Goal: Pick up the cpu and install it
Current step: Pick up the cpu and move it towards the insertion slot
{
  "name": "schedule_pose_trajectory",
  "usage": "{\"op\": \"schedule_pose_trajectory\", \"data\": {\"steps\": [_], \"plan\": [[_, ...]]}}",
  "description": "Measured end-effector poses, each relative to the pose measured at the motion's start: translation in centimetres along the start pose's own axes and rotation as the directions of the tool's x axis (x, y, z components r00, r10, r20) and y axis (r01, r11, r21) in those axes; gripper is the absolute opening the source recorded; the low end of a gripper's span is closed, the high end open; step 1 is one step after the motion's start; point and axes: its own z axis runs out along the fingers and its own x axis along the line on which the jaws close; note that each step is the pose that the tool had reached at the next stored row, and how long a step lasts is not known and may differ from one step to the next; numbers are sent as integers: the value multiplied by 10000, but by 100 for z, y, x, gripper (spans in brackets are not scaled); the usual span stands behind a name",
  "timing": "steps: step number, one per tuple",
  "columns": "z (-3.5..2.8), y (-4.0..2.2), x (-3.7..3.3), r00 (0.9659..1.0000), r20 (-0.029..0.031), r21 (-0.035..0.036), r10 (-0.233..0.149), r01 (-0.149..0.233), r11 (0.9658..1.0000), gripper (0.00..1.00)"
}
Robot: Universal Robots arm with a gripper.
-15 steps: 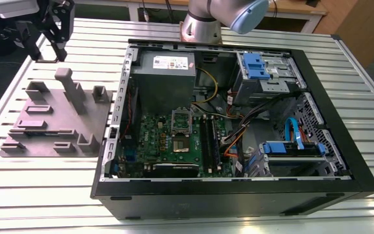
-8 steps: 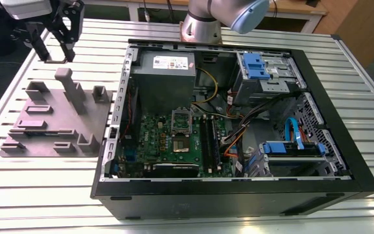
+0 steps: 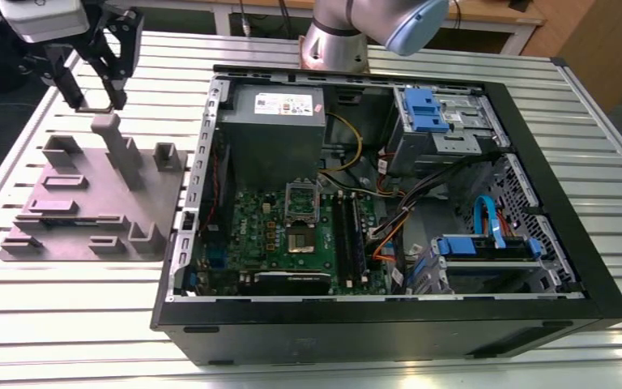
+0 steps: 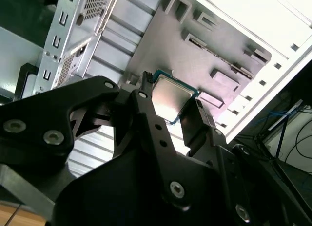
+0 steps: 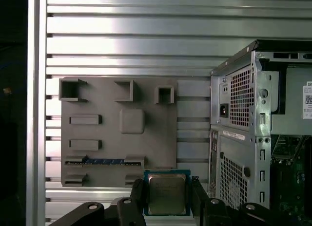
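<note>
Your desk (image 3: pixel 62 324) is a silvery top of ribbed metal slats. Two things lie on it: toward the exterior view's left a grey fixture plate (image 3: pixel 95 182) with raised blocks, and just beside it an open black computer case (image 3: pixel 398 328) on its side. The arm's base (image 3: pixel 333 49) rises at the far edge.

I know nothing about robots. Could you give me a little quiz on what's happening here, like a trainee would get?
1. True or false: the gripper holds the cpu between its fingers.
2. In the exterior view, which is the gripper nearest? A the grey holder plate; B the blue drive bays; C the power supply.
3. Is the cpu seated in the motherboard socket yet?
Key: 1 true; 2 A; 3 no.
</note>
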Motion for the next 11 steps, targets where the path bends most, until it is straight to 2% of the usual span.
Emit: {"op": "schedule_pose_trajectory", "data": {"steps": [3,4,11], "plan": [[4,-49,-15,10000,1,-1,11,-11,10000,47],[5,-67,-51,10000,-1,0,16,-16,10000,47],[8,-70,-245,10000,-5,0,22,-22,10000,47]]}}
